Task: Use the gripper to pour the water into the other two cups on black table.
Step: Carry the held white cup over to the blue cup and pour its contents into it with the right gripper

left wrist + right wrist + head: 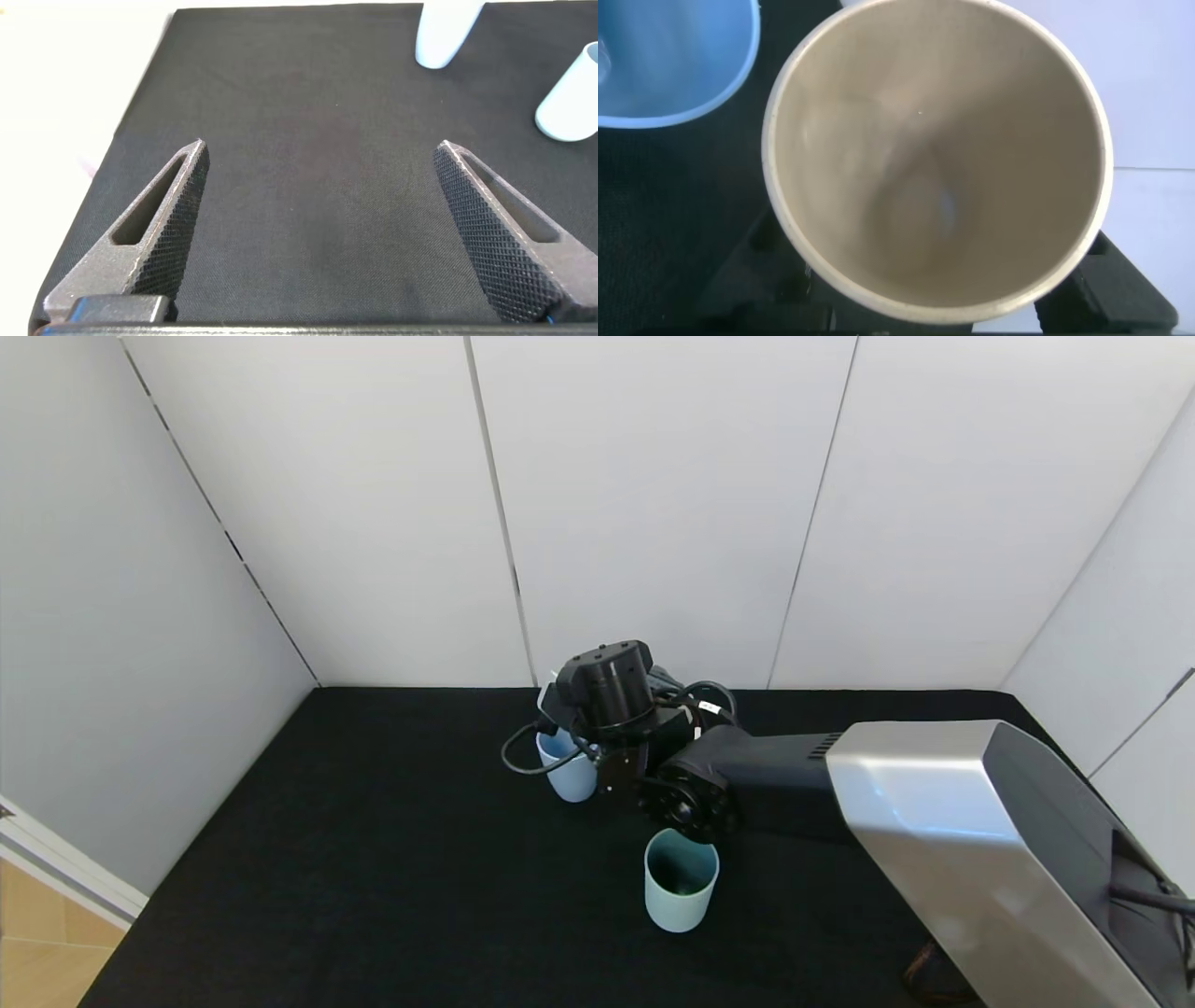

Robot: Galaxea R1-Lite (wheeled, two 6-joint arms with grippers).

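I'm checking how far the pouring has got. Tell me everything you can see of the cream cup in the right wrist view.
The cream cup is a handleless, matte beige tumbler with a rounded rim, seen straight down its mouth. A little water seems to glisten at its bottom. The right pincer is shut on it, black parts showing on both sides. It hangs beside the pale blue cup's rim, above the black table.

Wide bare table (373,859) lies open on the left and front, while the right arm (934,831) blocks the right side, with the blue cup (568,770) and green cup (681,880) crowded near its wrist.
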